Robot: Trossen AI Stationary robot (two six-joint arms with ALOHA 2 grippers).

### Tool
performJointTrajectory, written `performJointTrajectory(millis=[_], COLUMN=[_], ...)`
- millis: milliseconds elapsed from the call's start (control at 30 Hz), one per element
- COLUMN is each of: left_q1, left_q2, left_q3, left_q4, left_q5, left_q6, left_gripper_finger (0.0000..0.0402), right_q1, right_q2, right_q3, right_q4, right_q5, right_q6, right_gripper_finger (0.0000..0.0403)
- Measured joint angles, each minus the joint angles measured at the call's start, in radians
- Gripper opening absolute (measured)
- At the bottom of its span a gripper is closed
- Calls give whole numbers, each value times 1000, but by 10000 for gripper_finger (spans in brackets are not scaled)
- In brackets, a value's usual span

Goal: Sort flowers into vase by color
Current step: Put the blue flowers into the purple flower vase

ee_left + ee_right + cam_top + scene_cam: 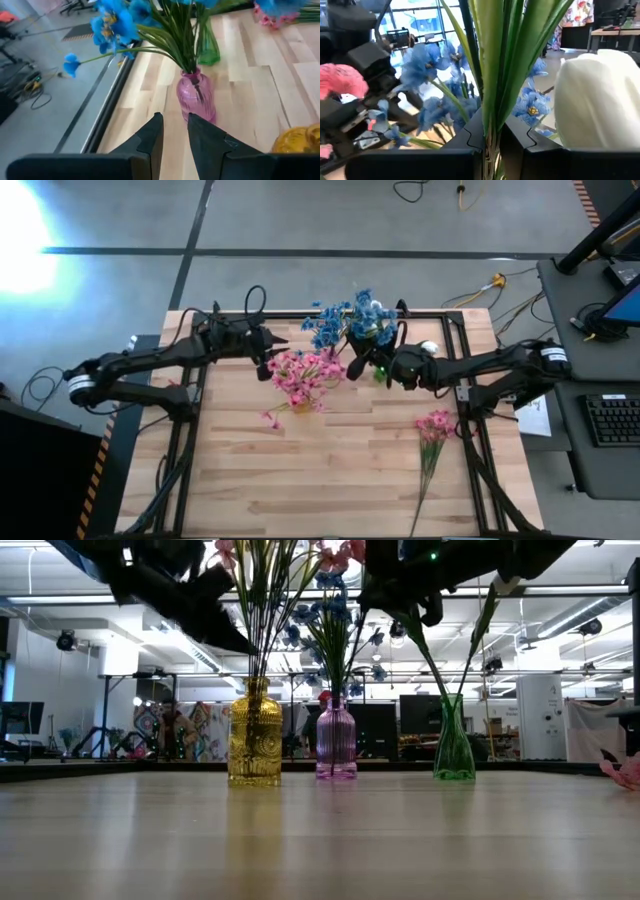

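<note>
The wooden worktop point(330, 470) carried three vases near its far edge; pink blossoms point(305, 375) filled the yellow vase point(255, 735), blue blossoms point(335, 320) the purple vase point(336, 740); the right gripper point(490, 132) pinched green stems point(492, 60) above the purple vase; the left gripper point(175, 132) hovered empty, fingers slightly parted; one pink spray point(432, 435) lay by the right edge.

From my station I see a keyboard point(612, 420) on the dark desk point(580, 310) right of the table, with a sheet of paper point(533, 413) just beside its edge. Cables point(505, 305) trail over the grey floor point(120, 290) (crossed by dark tape lines) behind the table.
</note>
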Motion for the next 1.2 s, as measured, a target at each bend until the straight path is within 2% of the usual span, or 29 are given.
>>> performJointTrajectory(millis=[133, 300, 667, 1200], left_q1=[29, 30, 33, 33], left_q2=[19, 72, 215, 284], left_q3=[-54, -78, -79, -78], left_q4=[104, 200, 308, 408], left_q5=[64, 69, 69, 100], left_q6=[21, 22, 34, 33], left_gripper_finger=[74, 74, 75, 75], right_q1=[-19, -31, -31, -16], right_q2=[17, 40, 43, 45], right_q3=[0, 0, 0, 0], right_q4=[24, 49, 55, 69], right_q5=[0, 0, -1, 0], right_q6=[-6, -14, -17, -9], right_gripper_finger=[28, 28, 28, 28])
